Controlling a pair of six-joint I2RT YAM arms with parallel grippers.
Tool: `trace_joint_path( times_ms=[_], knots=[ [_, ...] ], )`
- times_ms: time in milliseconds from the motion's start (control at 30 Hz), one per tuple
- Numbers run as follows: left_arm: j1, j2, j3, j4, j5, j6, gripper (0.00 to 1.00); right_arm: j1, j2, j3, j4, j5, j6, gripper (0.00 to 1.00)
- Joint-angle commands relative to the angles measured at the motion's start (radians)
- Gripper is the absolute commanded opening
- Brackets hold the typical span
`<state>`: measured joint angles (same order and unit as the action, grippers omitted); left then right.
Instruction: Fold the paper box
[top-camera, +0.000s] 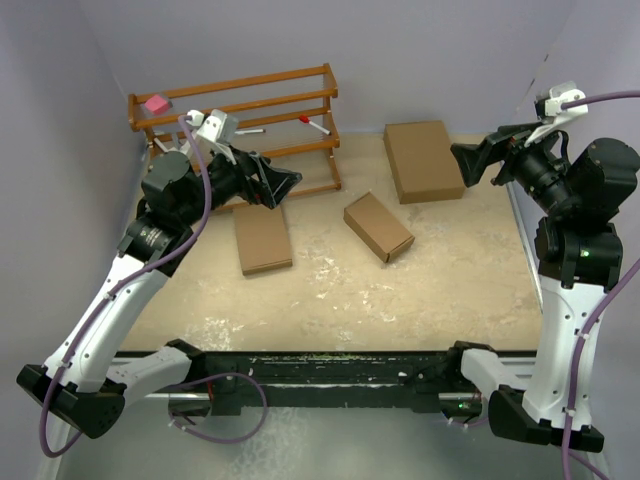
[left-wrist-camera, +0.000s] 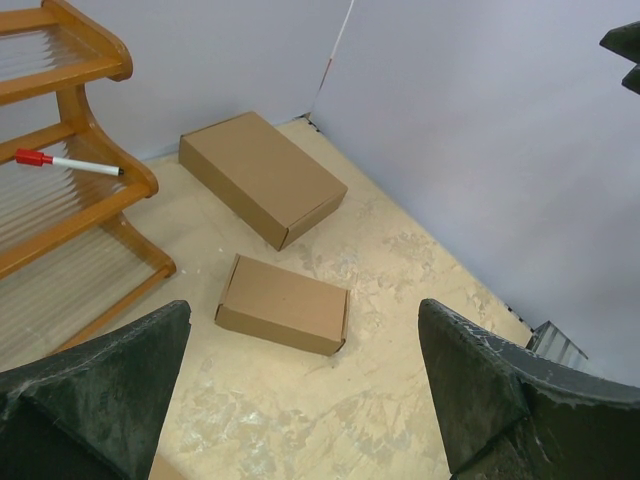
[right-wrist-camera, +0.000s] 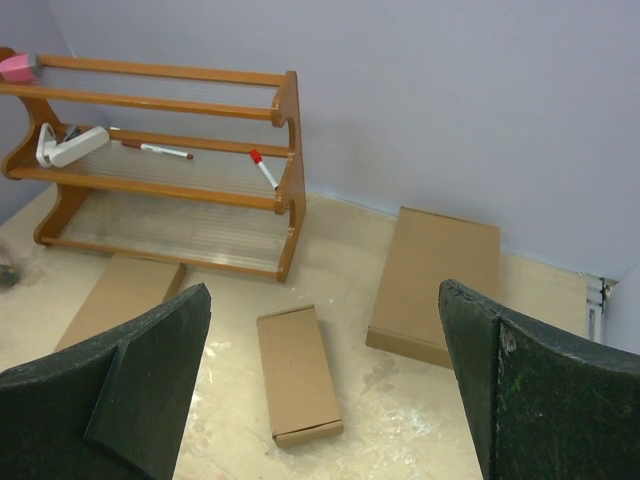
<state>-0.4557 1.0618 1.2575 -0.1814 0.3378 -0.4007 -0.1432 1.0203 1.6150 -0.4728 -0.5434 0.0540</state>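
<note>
The paper box (top-camera: 378, 227) is folded up, a small slim brown box lying flat mid-table, turned at an angle. It also shows in the left wrist view (left-wrist-camera: 283, 305) and the right wrist view (right-wrist-camera: 298, 373). My left gripper (top-camera: 290, 182) is open and empty, raised above the table's back left beside the rack, and its fingers (left-wrist-camera: 110, 390) frame the box from a distance. My right gripper (top-camera: 462, 160) is open and empty, raised at the right, near the largest box, with the paper box far below between its fingers (right-wrist-camera: 130, 390).
The largest flat brown box (top-camera: 423, 160) lies at the back right. A slightly wider brown box (top-camera: 262, 238) lies left of centre. A wooden rack (top-camera: 240, 110) at the back left holds markers (right-wrist-camera: 264, 170), a pink item (top-camera: 155, 103) and a white item (right-wrist-camera: 72, 146). Walls enclose the table.
</note>
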Motion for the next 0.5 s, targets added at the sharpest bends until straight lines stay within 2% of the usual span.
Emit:
trace_joint_path(
  times_ms=[0, 467],
  knots=[
    [0.003, -0.01, -0.004, 0.049, 0.015, 0.001, 0.98, -0.003, -0.006, 0.002, 0.043, 0.003, 0.02, 1.0],
    [0.003, -0.006, 0.002, 0.055, 0.018, -0.002, 0.98, -0.004, -0.006, 0.002, 0.045, 0.013, 0.02, 1.0]
  ],
)
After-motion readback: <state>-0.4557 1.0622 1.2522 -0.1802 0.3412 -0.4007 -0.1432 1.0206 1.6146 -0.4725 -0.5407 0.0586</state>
